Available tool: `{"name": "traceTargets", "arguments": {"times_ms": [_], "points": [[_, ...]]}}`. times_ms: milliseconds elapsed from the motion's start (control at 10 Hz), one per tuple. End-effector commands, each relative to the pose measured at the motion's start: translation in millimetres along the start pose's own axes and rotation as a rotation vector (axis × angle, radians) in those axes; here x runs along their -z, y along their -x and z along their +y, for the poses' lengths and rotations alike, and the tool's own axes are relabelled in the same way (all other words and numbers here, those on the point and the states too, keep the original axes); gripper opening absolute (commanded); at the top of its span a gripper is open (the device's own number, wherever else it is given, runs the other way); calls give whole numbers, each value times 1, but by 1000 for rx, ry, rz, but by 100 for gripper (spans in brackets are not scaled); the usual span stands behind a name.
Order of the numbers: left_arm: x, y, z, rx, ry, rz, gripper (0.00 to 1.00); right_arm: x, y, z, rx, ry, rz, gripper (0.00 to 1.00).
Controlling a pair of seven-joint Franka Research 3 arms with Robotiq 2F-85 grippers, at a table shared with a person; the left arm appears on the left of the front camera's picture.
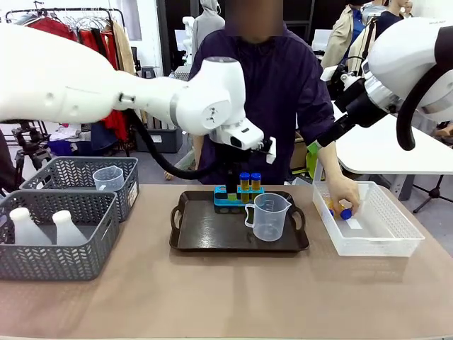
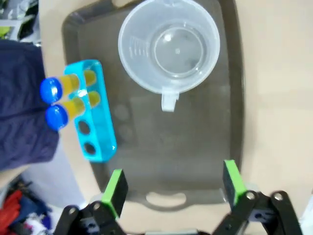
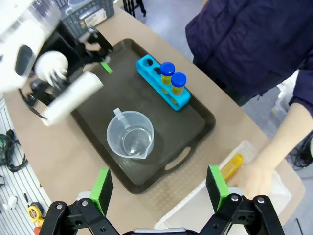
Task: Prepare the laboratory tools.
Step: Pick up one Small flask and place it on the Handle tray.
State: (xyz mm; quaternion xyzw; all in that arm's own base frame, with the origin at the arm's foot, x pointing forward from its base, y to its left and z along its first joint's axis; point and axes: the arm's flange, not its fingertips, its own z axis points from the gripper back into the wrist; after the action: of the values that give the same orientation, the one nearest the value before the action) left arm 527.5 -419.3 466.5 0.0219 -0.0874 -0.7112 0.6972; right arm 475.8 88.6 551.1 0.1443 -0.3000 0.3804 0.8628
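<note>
The counter point(image 1: 212, 297) carries a dark tray point(image 1: 205, 234) at its middle, seemingly the place where the set is being gathered. On the robot's left stand two grey mesh baskets point(image 1: 56, 262). The nearer holds two whitish flasks point(image 1: 41, 228) and the farther a second beaker point(image 1: 107, 177), so both look like stock waiting to be drawn on. On the right, the person's hand point(image 1: 345, 200) is down in a white lattice basket point(image 1: 396, 237) on a blue-capped tube, probably fetching it for the rack. A clear beaker point(image 1: 269, 216) stands upright on the tray's right part, its handle toward the left. Just beside it, at the tray's far edge, a blue rack point(image 1: 228, 199) holds two yellow-filled tubes point(image 1: 250, 182) upright, caps up, with two holes free. The left tool point(image 2: 175, 185) hangs above the tray with pads spread wide, gripping nothing. The right tool point(image 3: 159, 187) is likewise wide apart and empty, high up to the right of the tray
</note>
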Motion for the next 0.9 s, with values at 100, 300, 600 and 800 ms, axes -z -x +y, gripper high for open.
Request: {"name": "traceTargets", "arguments": {"times_ms": [100,300,600,800], "points": [[-41,52,-26,-135,-34,18,100,-1,0,-1,3,-5,-4,100],[-74,73,-32,-348,-52,90,100,-1,0,-1,3,-5,-4,100],[-106,110,-32,-577,-64,80,100,-1,0,-1,3,-5,-4,100],[-106,98,-23,-513,-63,93,100,-1,0,-1,3,-5,-4,100]]}}
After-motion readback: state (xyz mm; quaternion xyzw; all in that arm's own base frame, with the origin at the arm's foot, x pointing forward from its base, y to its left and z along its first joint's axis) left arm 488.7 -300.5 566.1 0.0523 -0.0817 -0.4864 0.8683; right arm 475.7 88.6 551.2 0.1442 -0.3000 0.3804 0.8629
